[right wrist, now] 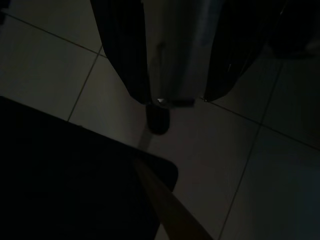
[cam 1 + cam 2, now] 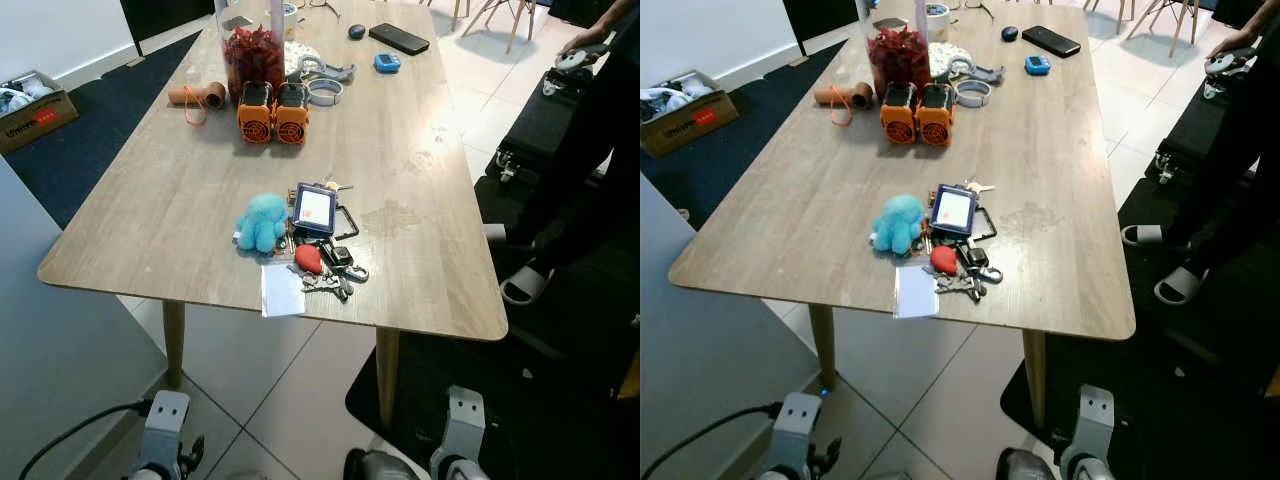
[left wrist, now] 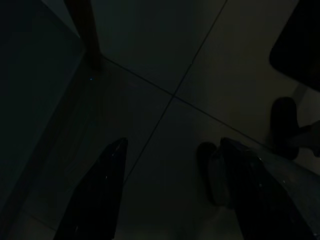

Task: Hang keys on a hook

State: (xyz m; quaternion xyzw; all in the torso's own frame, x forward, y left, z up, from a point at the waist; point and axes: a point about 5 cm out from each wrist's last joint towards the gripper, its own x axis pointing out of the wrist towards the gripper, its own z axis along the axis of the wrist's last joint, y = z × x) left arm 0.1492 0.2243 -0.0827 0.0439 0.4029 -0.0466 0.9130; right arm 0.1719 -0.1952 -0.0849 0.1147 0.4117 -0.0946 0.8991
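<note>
Here, the keys (image 2: pixel 325 268) are lying near the front edge of the wooden table (image 2: pixel 180 200), just right of a blue fluffy toy (image 2: pixel 262 221). The bunch is stretching from the edge toward the table's middle. Its card's writing is too small to read. Both arms are hanging low, left gripper (image 3: pixel 167 192) and right gripper (image 1: pixel 175 85) fingers apart.

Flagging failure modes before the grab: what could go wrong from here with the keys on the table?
The keys lie tangled with a blue plush toy, card holder and clear sleeve that overhangs the table edge, so a pull may drag the bunch off. Both grippers, left and right, hang in front of the table. No hook is seen.
</note>
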